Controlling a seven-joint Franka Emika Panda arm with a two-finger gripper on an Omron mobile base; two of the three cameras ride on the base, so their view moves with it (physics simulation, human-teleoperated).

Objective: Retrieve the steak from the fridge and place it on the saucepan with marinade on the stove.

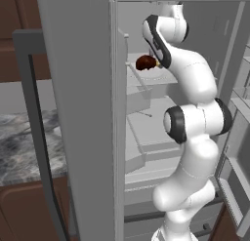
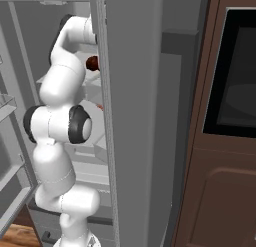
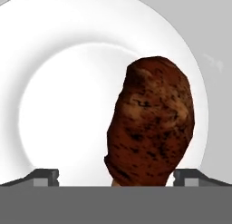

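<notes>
Inside the open fridge (image 1: 83,113), the steak (image 3: 152,121) lies on a white plate (image 3: 54,105) on an upper shelf — the gripper (image 3: 115,177) hovers above it, fingers (image 3: 45,177) wide apart, not touching.

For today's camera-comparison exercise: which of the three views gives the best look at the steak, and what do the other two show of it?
The hand view: the steak is large and close on a white plate, its mottled surface plain between the wide-set fingertips. In the left base view it is a small dark lump on a fridge shelf beside the arm; in the right base view, a sliver at the door's edge.
</notes>
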